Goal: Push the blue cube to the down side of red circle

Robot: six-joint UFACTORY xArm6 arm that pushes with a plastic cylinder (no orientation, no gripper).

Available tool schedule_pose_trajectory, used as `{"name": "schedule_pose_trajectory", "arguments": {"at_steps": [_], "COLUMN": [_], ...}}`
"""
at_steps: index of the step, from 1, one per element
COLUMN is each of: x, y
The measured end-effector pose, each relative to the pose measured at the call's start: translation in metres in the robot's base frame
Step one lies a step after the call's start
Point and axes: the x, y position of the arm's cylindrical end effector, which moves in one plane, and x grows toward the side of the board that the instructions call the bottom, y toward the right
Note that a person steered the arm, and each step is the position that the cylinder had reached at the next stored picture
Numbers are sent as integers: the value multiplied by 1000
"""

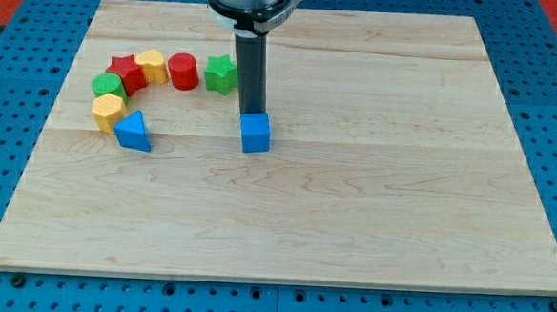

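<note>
my tip (251, 113) rests at the top edge of the small blue cube (256, 133), holding nothing, near the middle of the pale wooden board (352, 217). the red circular block (183, 71) stands well up and to the view's left, beside the green star-shaped block (221, 74).

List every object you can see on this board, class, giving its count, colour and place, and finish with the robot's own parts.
Wooden board: one, pale wood, fills the view.
Blue cube: one, blue, near board centre.
Blue triangular block: one, blue, bottom end of the arc at the view's left.
Yellow blocks: two, one above the triangle, one at the arc's top.
Green round block: one, arc's left.
Red star block: one, upper arc.
Red circle: one, right of the yellow.
Green star block: one, arc's right end.
My tip: one dark rod, touching the cube's top edge.
</note>
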Motion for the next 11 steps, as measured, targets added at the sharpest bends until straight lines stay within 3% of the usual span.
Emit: {"name": "schedule_pose_trajectory", "arguments": {"at_steps": [2,3,4,6,11], "x": [35,36,74,82,65], "y": [9,59,73,-23,-36]}}
